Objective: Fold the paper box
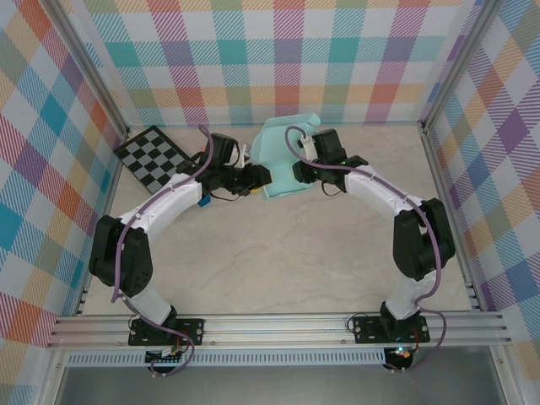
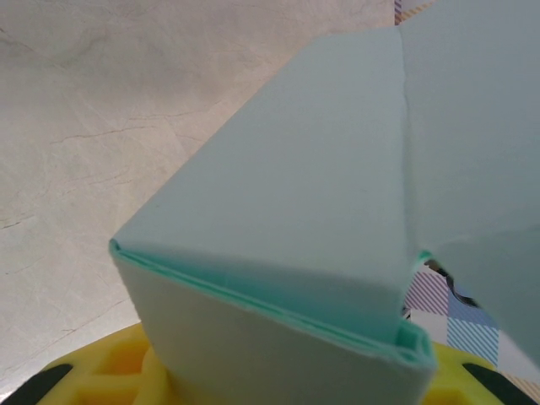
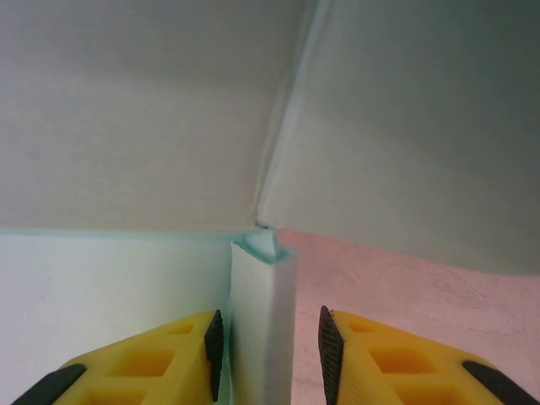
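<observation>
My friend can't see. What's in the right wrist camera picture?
A folded upright edge of the pale mint paper box stands between the right gripper's two yellow fingers, with a gap beside one pad. Box panels rise behind, and pinkish table shows on the right.

Pale mint paper box point(image 1: 277, 159), partly folded, walls raised

Walls point(image 1: 287, 51) of pastel plaid in teal, orange, purple and yellow close in the back and both sides. The tabletop point(image 1: 278, 270) is pale beige with faint marbled veins. Silver aluminium rails point(image 1: 278, 325) run along its near edge, and slim metal uprights point(image 1: 84, 67) rise at the back corners. The light is soft and even.
</observation>
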Robot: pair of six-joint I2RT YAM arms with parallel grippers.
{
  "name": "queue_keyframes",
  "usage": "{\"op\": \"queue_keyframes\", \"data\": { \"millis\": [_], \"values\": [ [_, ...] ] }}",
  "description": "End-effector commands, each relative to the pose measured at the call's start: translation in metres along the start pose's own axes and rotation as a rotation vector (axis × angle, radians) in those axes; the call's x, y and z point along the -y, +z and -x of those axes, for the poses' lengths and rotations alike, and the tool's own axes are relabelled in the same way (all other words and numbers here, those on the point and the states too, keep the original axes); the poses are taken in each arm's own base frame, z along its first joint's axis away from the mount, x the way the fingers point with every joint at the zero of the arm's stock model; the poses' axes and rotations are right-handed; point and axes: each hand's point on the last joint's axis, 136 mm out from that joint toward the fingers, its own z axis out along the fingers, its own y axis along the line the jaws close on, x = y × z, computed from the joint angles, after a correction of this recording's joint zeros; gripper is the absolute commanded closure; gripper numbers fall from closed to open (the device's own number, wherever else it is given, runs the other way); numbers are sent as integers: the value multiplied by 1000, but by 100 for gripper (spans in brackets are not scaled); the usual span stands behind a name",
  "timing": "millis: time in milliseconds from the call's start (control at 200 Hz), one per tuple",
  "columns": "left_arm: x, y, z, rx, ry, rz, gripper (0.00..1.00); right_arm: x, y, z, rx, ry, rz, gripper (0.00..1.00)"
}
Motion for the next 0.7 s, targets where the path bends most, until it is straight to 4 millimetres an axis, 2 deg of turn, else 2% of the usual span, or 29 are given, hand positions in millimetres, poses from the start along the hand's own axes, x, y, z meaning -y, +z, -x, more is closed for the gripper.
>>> {"op": "queue_keyframes", "data": {
  "millis": [0, 75, 180, 430, 520, 695],
  "values": [
    [36, -19, 2, 19, 72, -87, 70, 7, 9, -3, -22, -32, -54, 69],
    [37, -21, 2, 23, 74, -87, 70, 9, 13, -6, -39, -61, -83, 74],
    [38, -22, 3, 27, 76, -87, 70, 10, 20, -13, -66, -93, -118, 76],
    [37, -23, 3, 31, 76, -85, 70, 25, 29, -27, -110, -163, -257, 74],
    [38, -23, 3, 33, 78, -87, 70, 31, 29, -29, -102, -155, -297, 73],
    [36, -22, 4, 34, 75, -81, 70, 30, 24, -24, -70, -147, -320, 71]
  ]
}}
